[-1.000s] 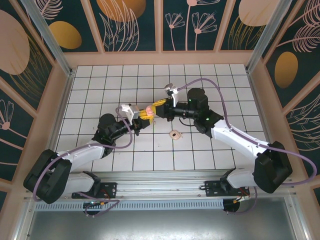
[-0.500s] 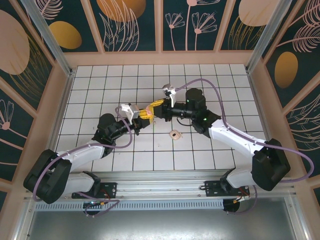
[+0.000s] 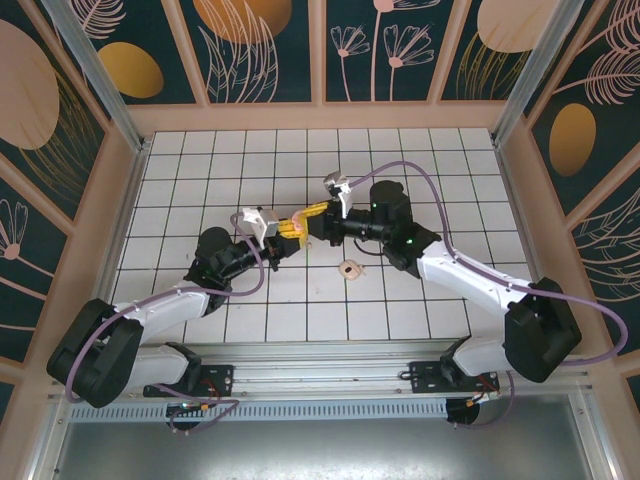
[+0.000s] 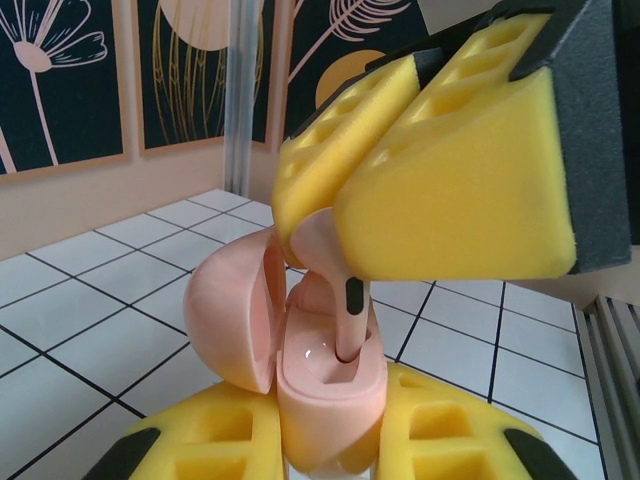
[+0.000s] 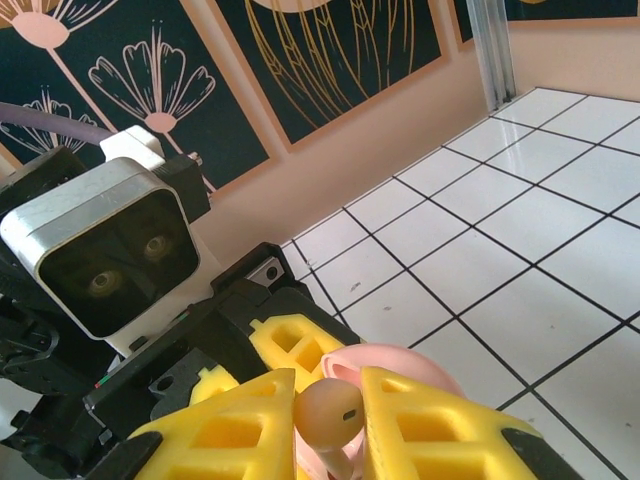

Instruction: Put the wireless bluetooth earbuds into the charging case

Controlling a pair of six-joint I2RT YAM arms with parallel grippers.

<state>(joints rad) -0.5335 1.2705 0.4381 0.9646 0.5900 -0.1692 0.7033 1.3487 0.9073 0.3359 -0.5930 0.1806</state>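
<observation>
The salmon-pink charging case (image 4: 330, 395) stands upright with its lid (image 4: 232, 315) swung open to the left, and my left gripper (image 4: 325, 438) is shut on its lower body. One pale pink earbud (image 4: 345, 300) hangs above it, stem down, with the stem tip inside the case's right socket. My right gripper (image 5: 328, 428) is shut on the earbud's round head (image 5: 330, 415), its yellow fingers (image 4: 450, 180) just over the case. In the top view, the left gripper (image 3: 284, 232) and right gripper (image 3: 306, 214) meet tip to tip at mid-table.
A cream ring-shaped piece with a dark centre (image 3: 350, 268) lies on the white grid tiles just in front of the right gripper. The left wrist camera (image 5: 110, 250) sits close behind the case. Wooden walls enclose the table (image 3: 420, 160).
My right arm has shifted slightly left towards the left gripper, bringing the earbud over and down onto the case. The left arm has held still.
</observation>
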